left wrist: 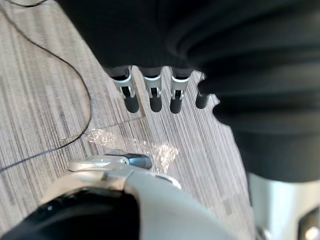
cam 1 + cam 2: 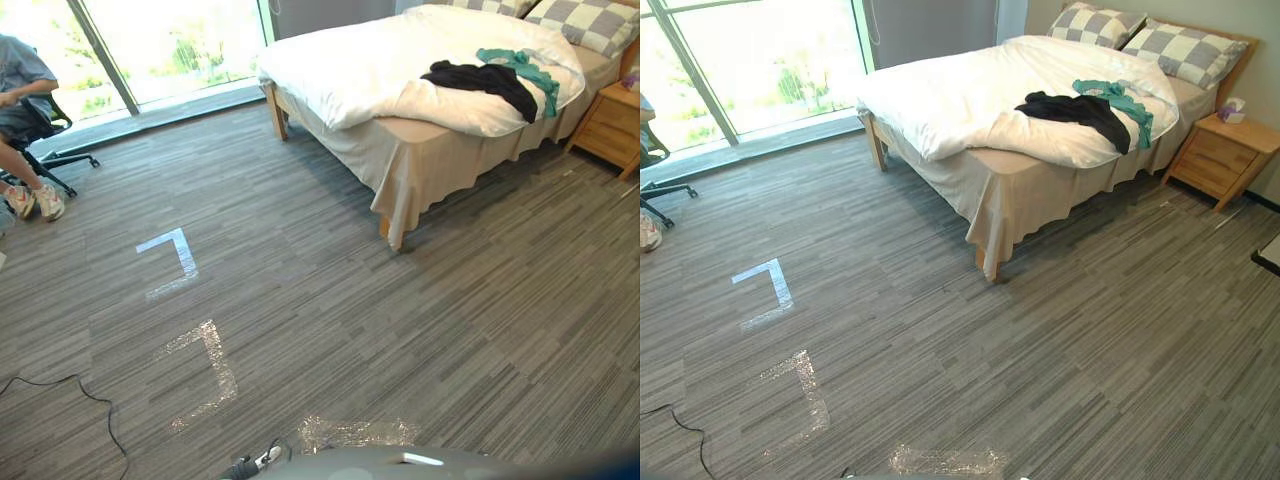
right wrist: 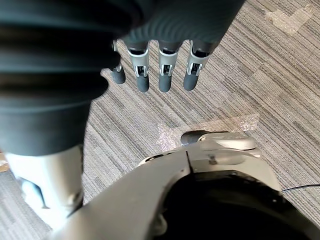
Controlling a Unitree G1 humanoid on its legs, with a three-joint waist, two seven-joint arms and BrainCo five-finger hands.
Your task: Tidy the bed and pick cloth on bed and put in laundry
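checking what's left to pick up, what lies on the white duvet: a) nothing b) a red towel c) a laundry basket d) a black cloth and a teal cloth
d: a black cloth and a teal cloth lie touching on the white duvet.
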